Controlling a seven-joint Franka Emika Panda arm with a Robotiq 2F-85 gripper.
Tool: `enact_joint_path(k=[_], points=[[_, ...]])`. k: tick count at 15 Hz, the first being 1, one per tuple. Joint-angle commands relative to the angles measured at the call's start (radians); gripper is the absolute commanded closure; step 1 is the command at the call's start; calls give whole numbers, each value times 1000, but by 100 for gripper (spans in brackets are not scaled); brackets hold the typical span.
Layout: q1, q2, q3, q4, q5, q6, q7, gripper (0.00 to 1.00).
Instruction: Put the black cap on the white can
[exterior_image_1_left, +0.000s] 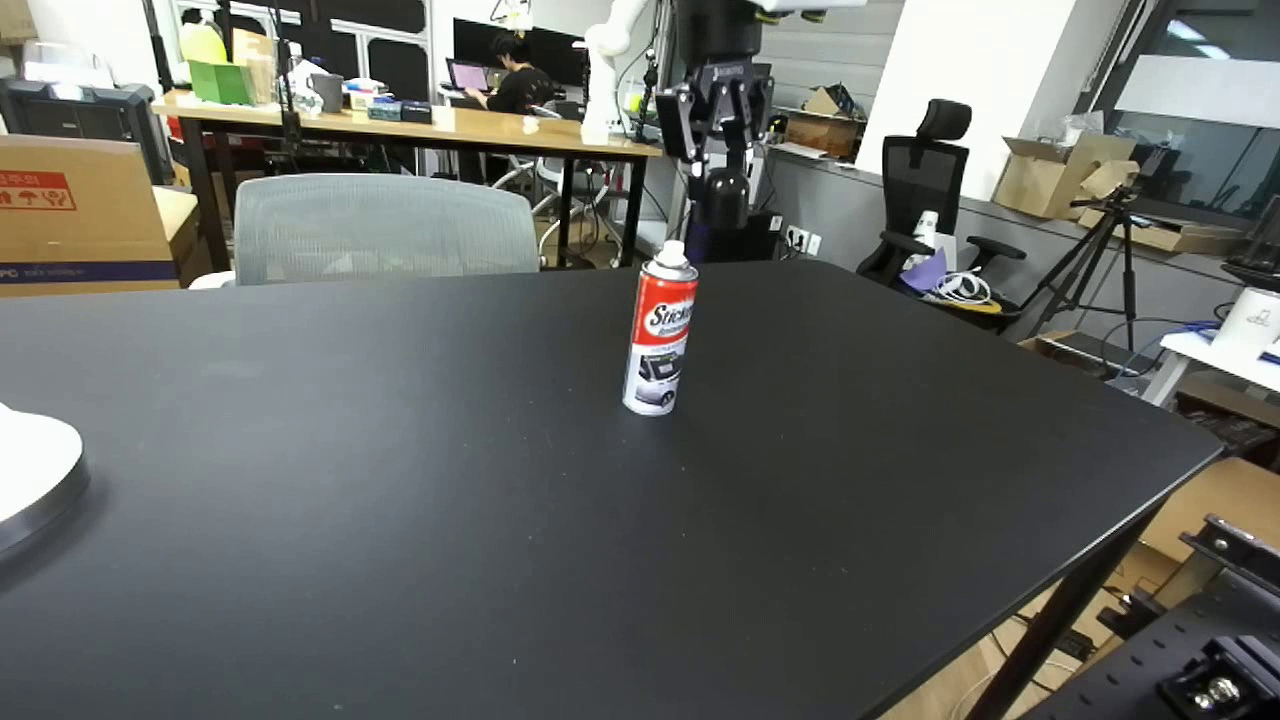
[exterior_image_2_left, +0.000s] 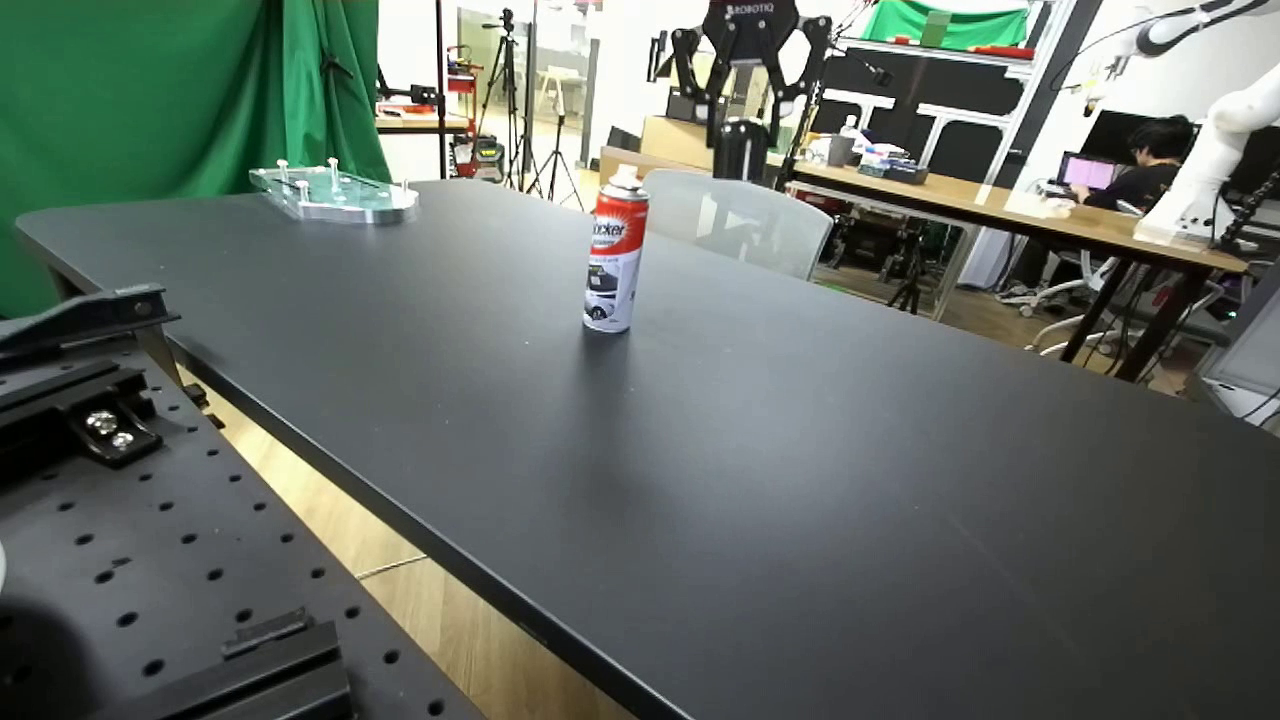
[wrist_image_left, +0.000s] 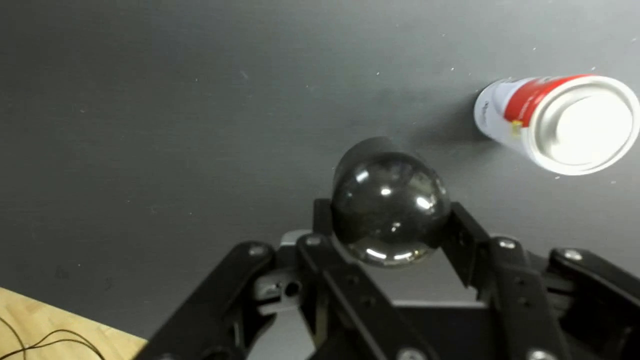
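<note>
My matte black two-fingered pincer (exterior_image_2_left: 742, 138) has bowed black links (exterior_image_2_left: 686, 66) beneath a dark palm housing (exterior_image_2_left: 750, 35) with small pale ROBOTIQ lettering (exterior_image_2_left: 750, 9), and a thick black cylindrical wrist (exterior_image_1_left: 718, 30) above. Close up, I see round silver screw heads (wrist_image_left: 506, 244), long straight black bars (wrist_image_left: 360, 291), flat black finger pads (wrist_image_left: 465, 245) and a pierced light grey bracket (wrist_image_left: 269, 286).

Glossy black cap (wrist_image_left: 390, 205) gleaming between the jaws, white can (exterior_image_1_left: 660, 335) showing red upper band (exterior_image_1_left: 665, 308) off to their side
</note>
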Motion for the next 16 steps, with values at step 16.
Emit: enact_joint_path(k=[16], points=[[-3, -8, 82, -31, 26, 31, -92, 68]])
